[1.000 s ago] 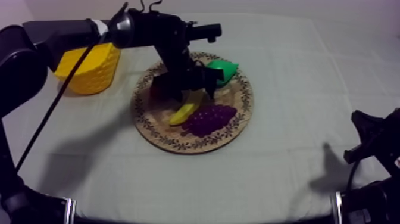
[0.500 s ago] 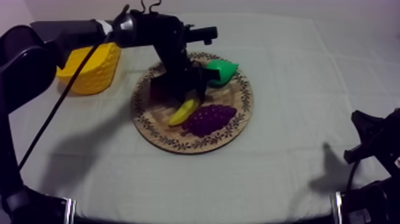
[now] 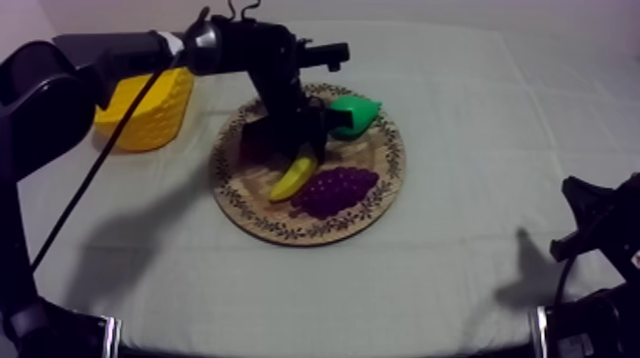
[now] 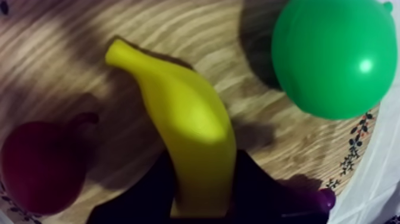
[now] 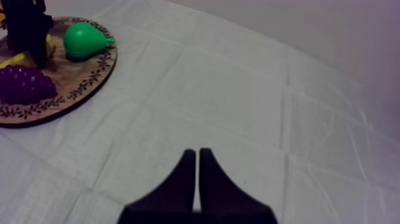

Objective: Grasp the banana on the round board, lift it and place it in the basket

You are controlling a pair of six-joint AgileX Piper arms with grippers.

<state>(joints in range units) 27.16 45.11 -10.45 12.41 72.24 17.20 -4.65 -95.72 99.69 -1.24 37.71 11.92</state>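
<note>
**Left claw pinching the banana on the board**

The curved yellow toy banana (image 3: 293,177) lies on the round wooden board (image 3: 386,181) with the dark leaf-patterned rim, near the board's middle. The left claw (image 3: 303,150) has the banana's middle between its two black fingers (image 4: 262,193), which press against both sides of the fruit in the left wrist view. The banana's tapering end points away across the wood grain.

The banana is closely hemmed in. The smooth green toy pear (image 3: 354,114) lies just beside the left claw, near the rim. On the banana's other side sits the small red fruit (image 4: 38,167), dark and round, close to the banana but apart from it. The bunch of purple toy grapes (image 3: 335,188) lies alongside the banana's lower half. From above I cannot tell whether the two touch.

The ribbed yellow basket (image 3: 152,109) stands on the grey-white cloth of the surface (image 3: 457,114), off the board at the robot's left side and near the rim. The left arm reaches in above it towards the board.

The right claw (image 5: 197,156) is pressed together into a narrow wedge with nothing in it. It hangs over bare cloth, well apart from the board.
</note>
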